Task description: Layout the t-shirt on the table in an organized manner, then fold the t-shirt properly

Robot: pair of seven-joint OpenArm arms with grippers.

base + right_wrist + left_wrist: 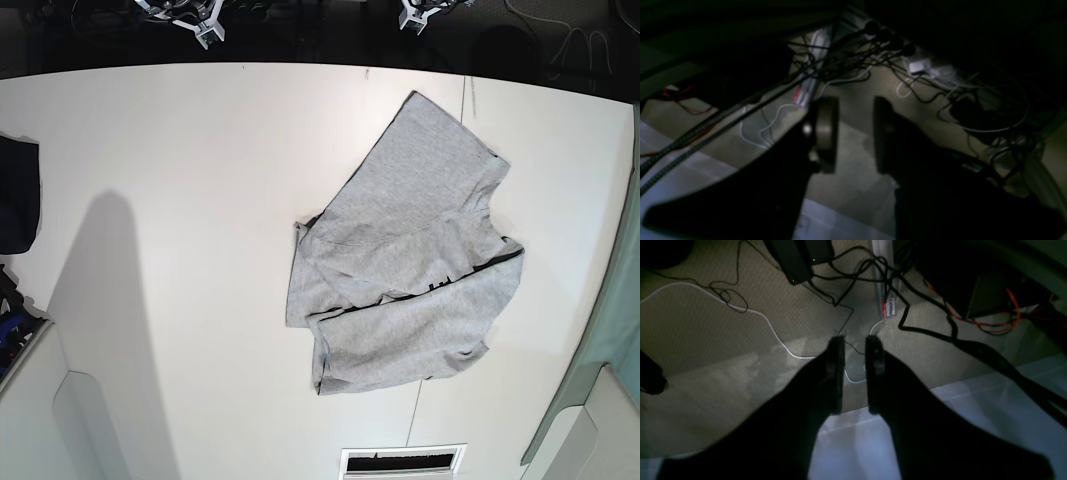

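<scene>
Both jaws stand apart with nothing between them: the left gripper (855,340) by a narrow gap, the right gripper (853,101) wider, each past the table (200,150) edge above carpet (690,340) and tangled cables (933,333). The shirt (400,260) lies crumpled and folded over itself, right of centre in the base view; only slivers of black print show (unreadable). A red-edged tag (889,307) carries small writing, too blurred to read.

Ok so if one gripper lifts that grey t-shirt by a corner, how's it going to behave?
The t-shirt lies crumpled with layers folded over each other, so it is probably floppy and would drape and unfold rather than keep its shape. It looks like thin cloth, likely light. On the smooth white table it may slide when pushed.
</scene>
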